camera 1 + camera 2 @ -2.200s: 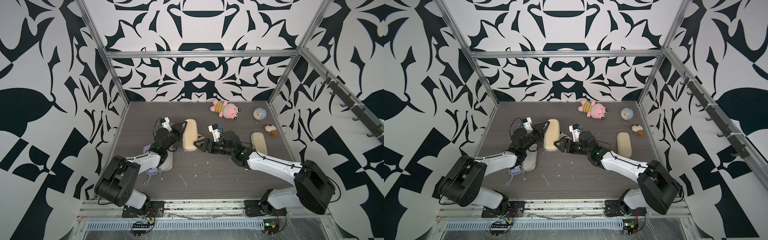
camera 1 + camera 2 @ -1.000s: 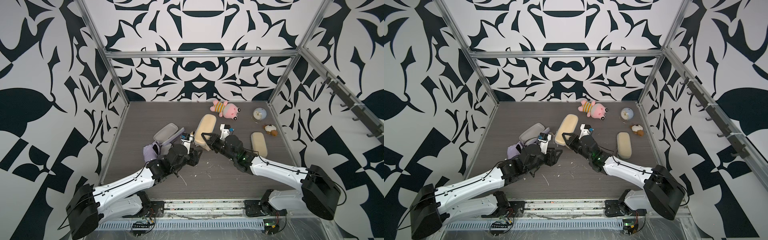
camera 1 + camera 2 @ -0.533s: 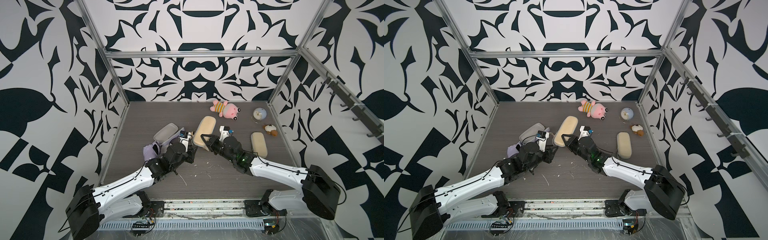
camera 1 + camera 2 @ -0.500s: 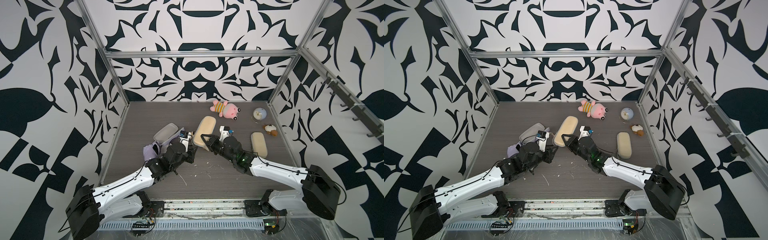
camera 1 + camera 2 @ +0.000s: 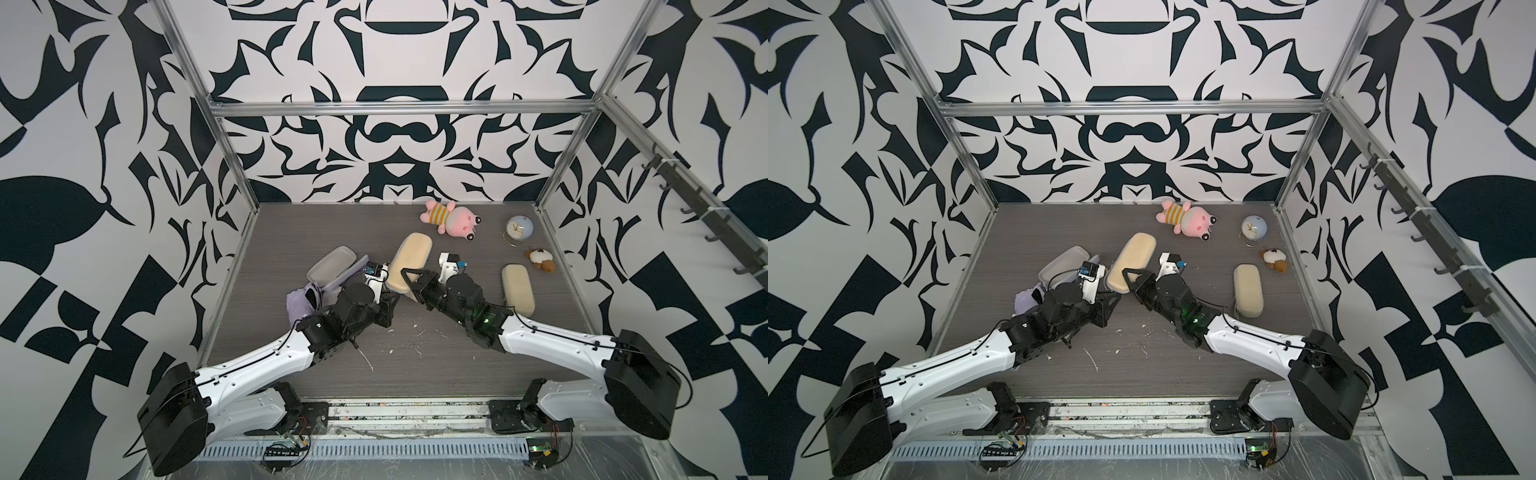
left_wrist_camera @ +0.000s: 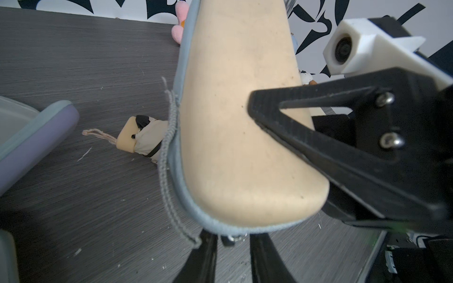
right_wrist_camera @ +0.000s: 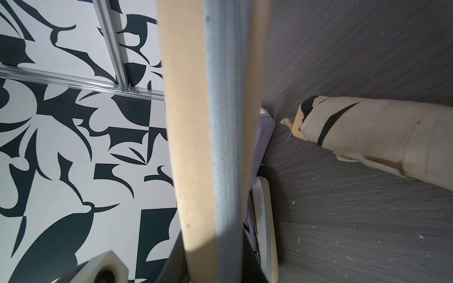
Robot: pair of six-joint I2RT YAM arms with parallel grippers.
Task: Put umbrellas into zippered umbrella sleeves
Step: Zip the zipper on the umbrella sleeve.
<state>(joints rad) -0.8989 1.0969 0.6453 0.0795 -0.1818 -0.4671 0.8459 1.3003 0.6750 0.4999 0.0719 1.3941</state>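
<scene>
Dark tabletop [image 5: 436, 365]; right gripper [image 5: 409, 283] clamps raised beige sleeve [image 5: 409, 257], left gripper [image 6: 232, 245] narrowly parted at zip pull [image 6: 228, 239].

beige sleeve [image 7: 191, 147]: edge-on, close | cream umbrella [image 7: 380, 137]: lying on floor [image 7: 343, 220]

The beige sleeve [image 6: 245, 122] between the right fingers [image 6: 318, 152] has a matt, lightly speckled cloth skin, edged with grey woven zip tape and a knitted cord [image 6: 169, 137]. These fingers are matt black plastic with a grainy finish. Below the fingers, the worktop [image 6: 73, 61] is matt dark wood grain and the umbrella [image 7: 380, 137] is creased cream cloth.
</scene>
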